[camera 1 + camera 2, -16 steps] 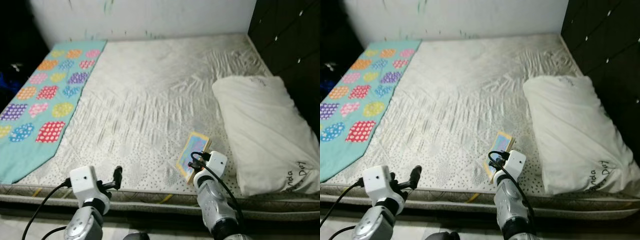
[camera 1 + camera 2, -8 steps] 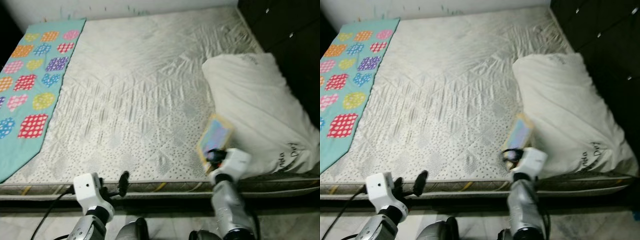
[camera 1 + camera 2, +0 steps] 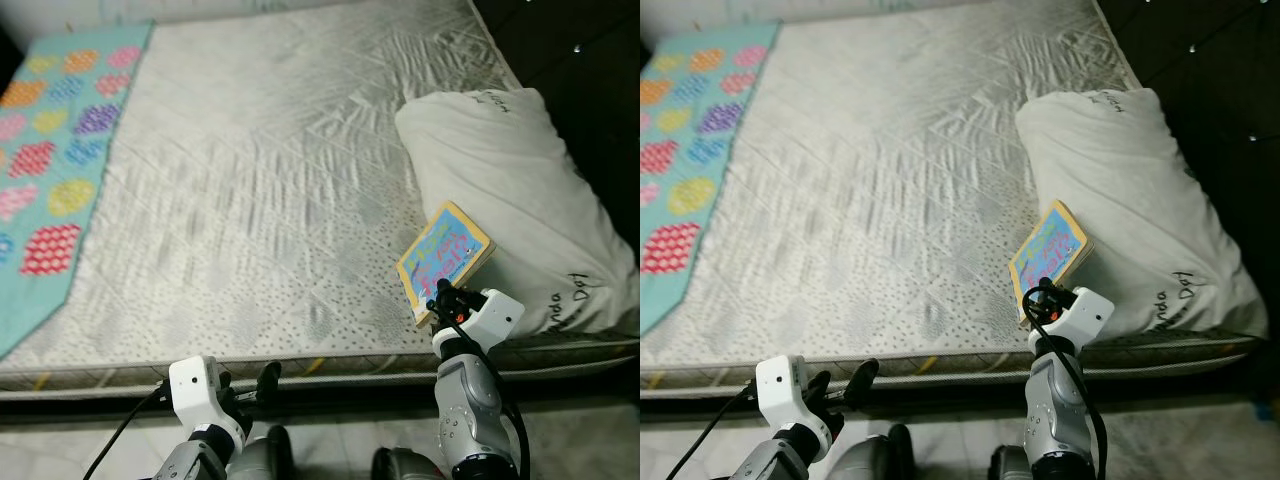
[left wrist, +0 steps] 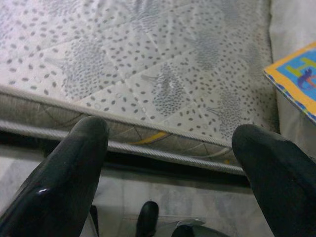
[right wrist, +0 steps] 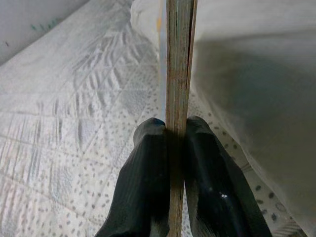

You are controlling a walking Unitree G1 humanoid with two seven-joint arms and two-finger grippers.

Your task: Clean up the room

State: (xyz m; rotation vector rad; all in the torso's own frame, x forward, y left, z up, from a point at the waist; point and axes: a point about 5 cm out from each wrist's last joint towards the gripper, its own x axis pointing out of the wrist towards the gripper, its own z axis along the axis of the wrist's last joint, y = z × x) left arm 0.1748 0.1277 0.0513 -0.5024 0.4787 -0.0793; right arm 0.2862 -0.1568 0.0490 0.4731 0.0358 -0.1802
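Black fingers (image 5: 148, 173) of the right gripper (image 3: 443, 297) are pressed on both faces of a thin book (image 3: 444, 258) and hold it by its lower edge. The book stands up, tilted, over the front right part of the mattress (image 3: 270, 200), just beside the white pillow (image 3: 510, 190). Its cover is blue with coloured letters and an orange border. In the right wrist view the book is seen from its edge (image 5: 178, 74), as a narrow brown strip between the two fingers, with the pillow (image 5: 256, 89) on one side and the quilted mattress (image 5: 74, 98) on the other.

The left gripper (image 3: 262, 378) is in front of the mattress edge, at about its height. Its two fingers (image 4: 69, 168) are wide apart and hold nothing; between them the left wrist view shows the dotted mattress and its edge.

On the far left side of the mattress lies a turquoise cloth (image 3: 50, 150) with coloured patches. A dark headboard (image 3: 590, 60) stands behind the pillow on the right.
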